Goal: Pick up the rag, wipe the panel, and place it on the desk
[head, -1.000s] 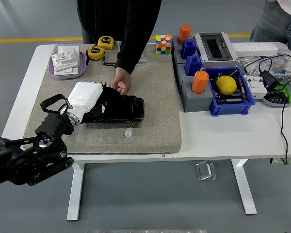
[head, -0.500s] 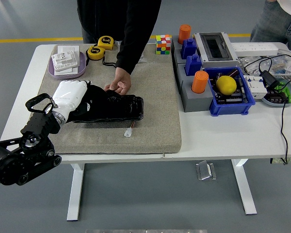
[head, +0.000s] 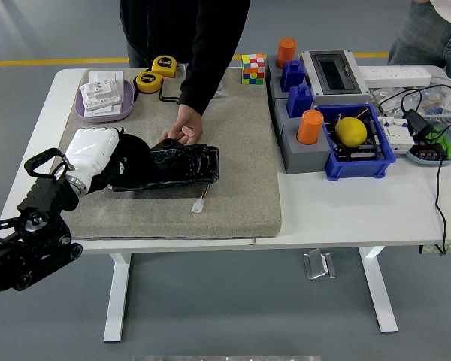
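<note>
A glossy black panel (head: pixel 186 165) lies on the grey felt mat (head: pixel 240 195), at about its middle. A crumpled black rag (head: pixel 132 164) covers the panel's left end. My left hand (head: pixel 98 153), white with a black arm behind it, presses on the rag from the left with its fingers curled over the cloth. A person across the table rests a hand (head: pixel 183 132) on the panel's far edge, holding it down. My right arm does not appear anywhere in the head view.
A small white connector (head: pixel 198 204) lies on the mat in front of the panel. A purple tray (head: pixel 104 109) and two yellow tape measures (head: pixel 149 80) stand at the back left. At the right are a Rubik's cube (head: pixel 253 68), grey blocks, a blue bin (head: pixel 358 162) and cables.
My left hand has slid left with the rag, from the panel's middle to its left end. The panel has crept slightly left. The person's hand has stayed on its far edge.
</note>
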